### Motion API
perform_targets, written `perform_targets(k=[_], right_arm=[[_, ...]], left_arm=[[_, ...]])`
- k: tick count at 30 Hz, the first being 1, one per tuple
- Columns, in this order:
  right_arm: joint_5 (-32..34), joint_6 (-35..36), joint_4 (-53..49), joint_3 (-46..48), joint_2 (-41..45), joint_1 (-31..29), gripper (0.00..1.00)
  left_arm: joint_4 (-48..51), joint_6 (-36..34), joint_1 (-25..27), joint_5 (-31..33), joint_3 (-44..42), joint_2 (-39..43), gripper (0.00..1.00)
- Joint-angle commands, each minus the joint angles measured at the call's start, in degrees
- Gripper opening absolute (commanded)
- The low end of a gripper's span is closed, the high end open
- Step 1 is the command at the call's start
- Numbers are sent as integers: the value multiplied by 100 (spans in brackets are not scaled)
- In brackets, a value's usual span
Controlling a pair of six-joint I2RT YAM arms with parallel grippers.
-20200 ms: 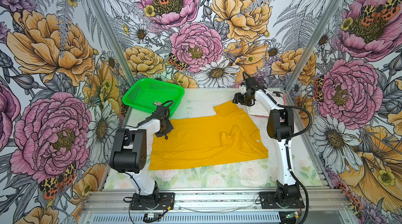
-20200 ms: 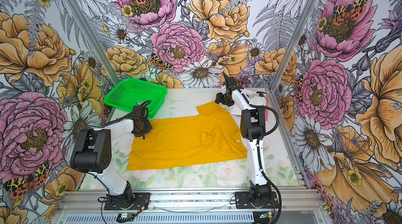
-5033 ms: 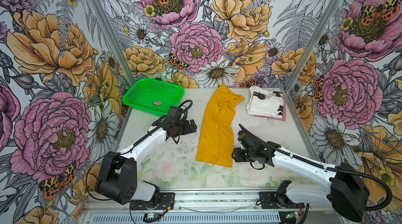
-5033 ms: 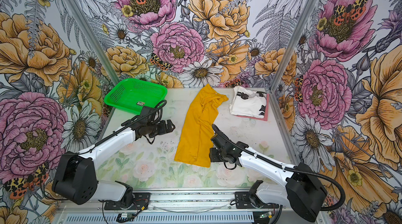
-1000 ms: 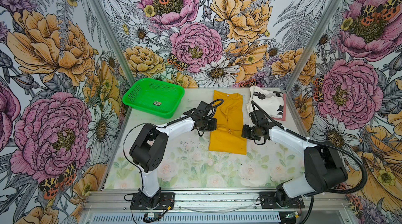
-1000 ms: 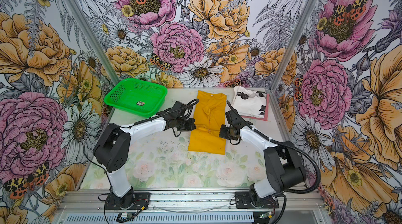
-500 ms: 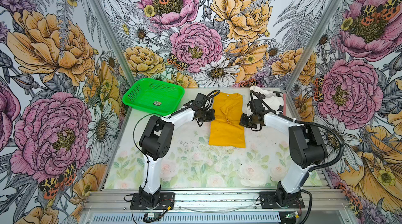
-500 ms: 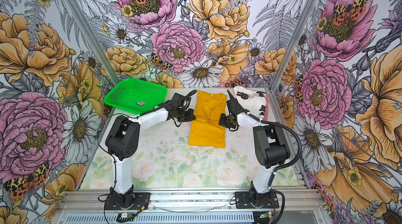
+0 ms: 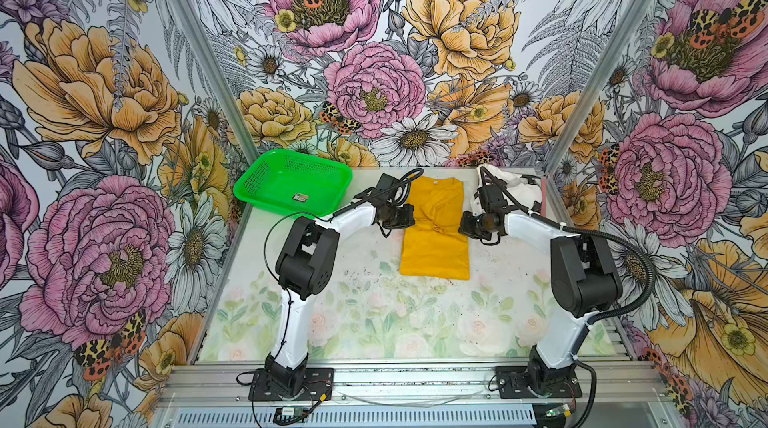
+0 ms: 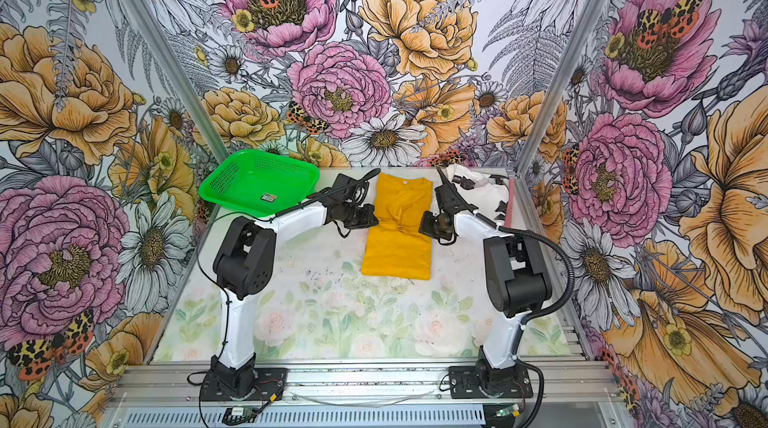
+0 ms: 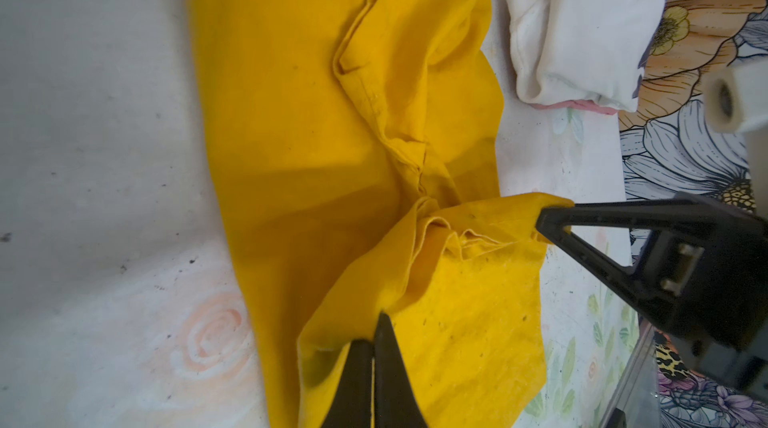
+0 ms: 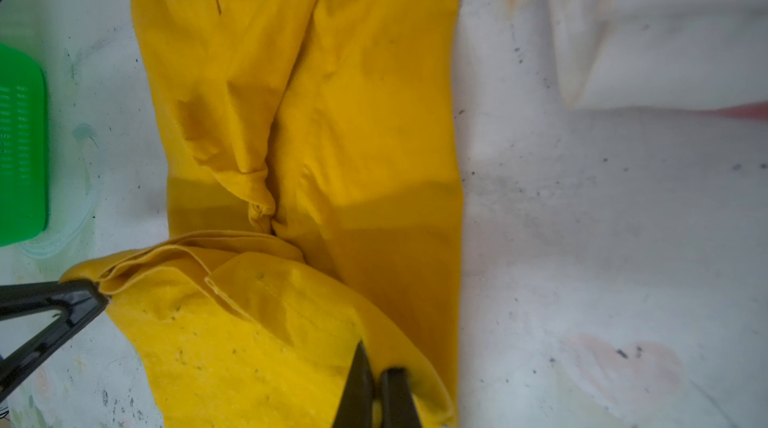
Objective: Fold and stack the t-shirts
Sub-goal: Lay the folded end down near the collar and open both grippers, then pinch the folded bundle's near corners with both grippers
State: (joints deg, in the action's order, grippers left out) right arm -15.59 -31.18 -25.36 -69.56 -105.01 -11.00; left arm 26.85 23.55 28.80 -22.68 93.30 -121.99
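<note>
In both top views: one yellow t-shirt (image 9: 434,247), folded into a long strip, flat on the bench (image 9: 374,305), between left arm (image 9: 353,214) and right arm (image 9: 532,226). One green basket (image 9: 291,187) rear left, apart from the cloth. One white t-shirt (image 9: 521,191) stacked on one pink t-shirt (image 10: 510,197) rear right, partly hidden by the right arm.

Left wrist view: left fingers (image 11: 395,376) pinched tight on a lifted yellow edge; right fingers (image 11: 550,220) clamped on the opposite edge.

Right wrist view: same two grips, raised fold between.
</note>
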Motion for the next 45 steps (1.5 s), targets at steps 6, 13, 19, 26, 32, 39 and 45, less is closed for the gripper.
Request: perform_targets(k=[6,13,19,26,32,39,45], right_arm=[[-131,20,202,-281,-101,69,49],[-166,207,206,-154,279,69,64],[-294,266,207,373,798,4,69],[-235,418,196,1291,1627,-328,70],[-198,497,242,2082,2067,-530,67],[-114,490,359,2711,2561,-541,62],[-181,408,528,2921,2582,-534,48]], left_arm=[[59,-171,-179,-434,552,-328,34],[111,-261,-313,-428,563,-82,70],[105,-335,-339,-313,-378,743,78],[-265,-330,-35,-175,-2254,1702,86],[-1234,16,271,-488,-3379,2170,76],[-1973,374,355,-560,-4002,2211,60],[-2081,386,372,-575,-4147,2165,45]])
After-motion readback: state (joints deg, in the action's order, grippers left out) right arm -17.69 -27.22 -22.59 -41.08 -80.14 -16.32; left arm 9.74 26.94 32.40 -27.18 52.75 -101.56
